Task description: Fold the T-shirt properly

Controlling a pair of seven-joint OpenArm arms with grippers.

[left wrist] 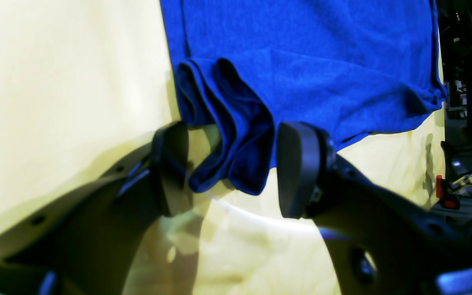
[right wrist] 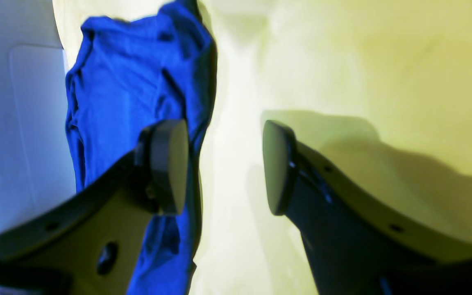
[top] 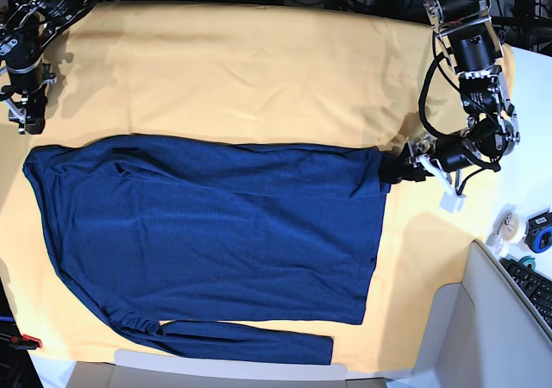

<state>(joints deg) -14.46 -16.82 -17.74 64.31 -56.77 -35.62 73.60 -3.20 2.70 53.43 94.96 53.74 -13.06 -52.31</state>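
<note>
The T-shirt [top: 216,233] lay spread across the yellow cloth [top: 259,69] on the counter, its body filling the middle of the base view and one long sleeve lying along the hem side toward 6 o'clock. The left gripper [left wrist: 232,168] sat at the garment's 3 o'clock edge, its jaws apart on either side of a bunched fold of blue fabric without pressing it, so it read as a grasp either just let go or not yet made; which one I could not tell. The right gripper [right wrist: 223,168] hung at about 10 o'clock, well apart from the shirt in the base view, jaws apart on nothing, with cloth below it and the shirt edge beside one finger.

My judgement: the folding was at an early stage, the shirt flattened and a strip along its far side folded over the body. The next move would call for a firm pinch on that edge fold and a matching hold by the other arm.

No brand, label or print could be read on the shirt or cloth.
</note>
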